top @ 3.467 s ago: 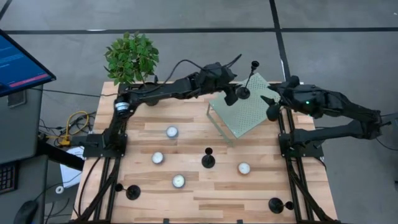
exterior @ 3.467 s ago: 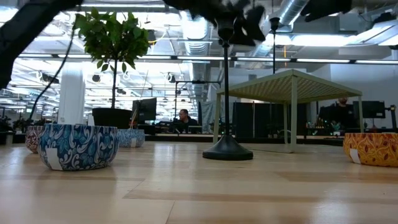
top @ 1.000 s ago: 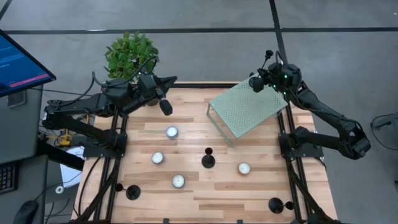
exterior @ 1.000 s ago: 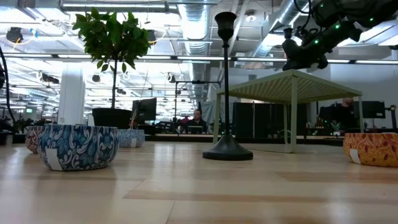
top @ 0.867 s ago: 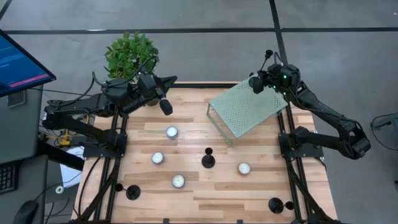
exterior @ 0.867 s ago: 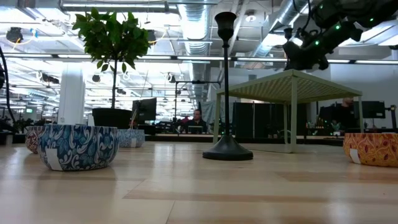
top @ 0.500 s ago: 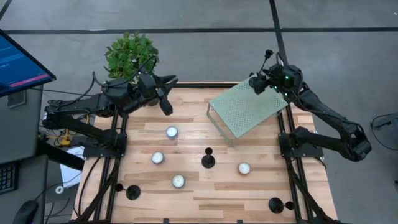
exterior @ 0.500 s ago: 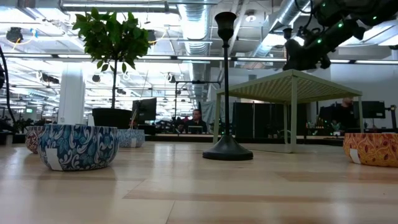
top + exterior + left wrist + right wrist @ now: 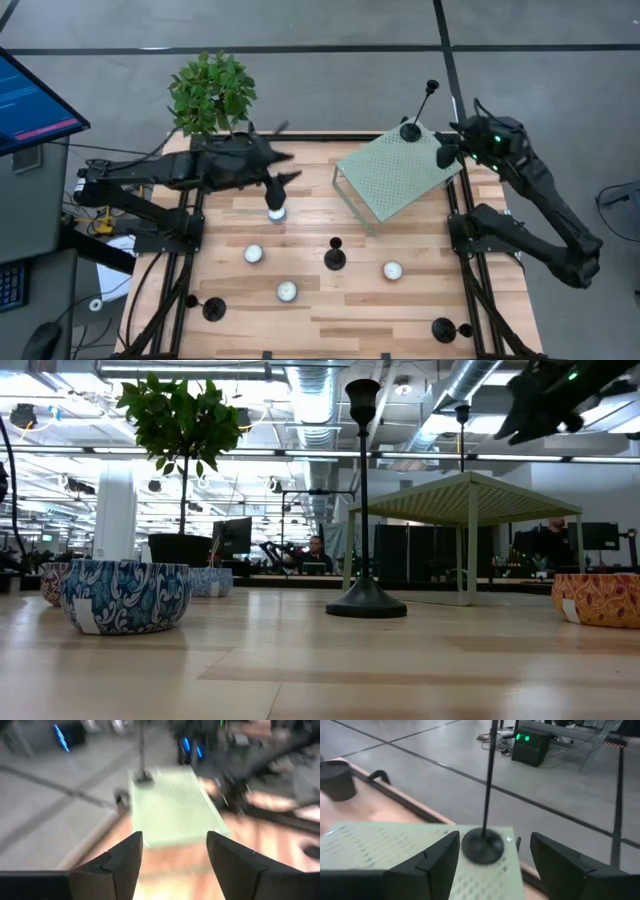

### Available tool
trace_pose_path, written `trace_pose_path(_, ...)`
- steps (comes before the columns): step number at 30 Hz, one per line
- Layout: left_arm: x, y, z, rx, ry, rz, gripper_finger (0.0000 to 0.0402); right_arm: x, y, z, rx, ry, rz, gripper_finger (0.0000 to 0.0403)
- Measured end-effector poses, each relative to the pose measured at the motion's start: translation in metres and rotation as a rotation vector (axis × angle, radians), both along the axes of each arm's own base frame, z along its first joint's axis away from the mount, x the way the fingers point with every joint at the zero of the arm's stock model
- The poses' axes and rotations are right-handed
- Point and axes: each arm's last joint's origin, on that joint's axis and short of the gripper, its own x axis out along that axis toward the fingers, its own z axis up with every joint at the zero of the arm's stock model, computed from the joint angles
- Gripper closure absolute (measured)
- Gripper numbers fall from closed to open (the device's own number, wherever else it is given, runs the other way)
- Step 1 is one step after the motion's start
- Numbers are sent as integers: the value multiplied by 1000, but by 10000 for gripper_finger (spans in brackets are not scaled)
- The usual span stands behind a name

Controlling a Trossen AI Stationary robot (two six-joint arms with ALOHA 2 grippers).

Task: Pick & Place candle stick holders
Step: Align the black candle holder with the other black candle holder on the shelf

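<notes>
1 tall candle stick holder (image 9: 411, 130) stands upright on the far corner of the green perforated stand (image 9: 392, 176). Just to its right, the right gripper (image 9: 447, 152) hangs open and empty. The left gripper (image 9: 283, 178), jaws apart and empty, hovers above a tealight (image 9: 276, 212).

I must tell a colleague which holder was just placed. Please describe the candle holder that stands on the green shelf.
Find the pale green perforated shelf at the table's far right. On its far corner stands a black candle stick holder, just ahead of the open right gripper. Unlike the others, it stands raised, not on the wood.
</notes>
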Motion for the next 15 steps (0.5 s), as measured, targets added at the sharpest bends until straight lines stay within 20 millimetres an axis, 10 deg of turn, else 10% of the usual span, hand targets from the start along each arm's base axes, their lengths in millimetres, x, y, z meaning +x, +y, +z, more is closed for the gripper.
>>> trace_pose_path(15, 38, -35, -56, -340, 390, -258, 164, -42, 67, -18, 200, -57, 108, 186)
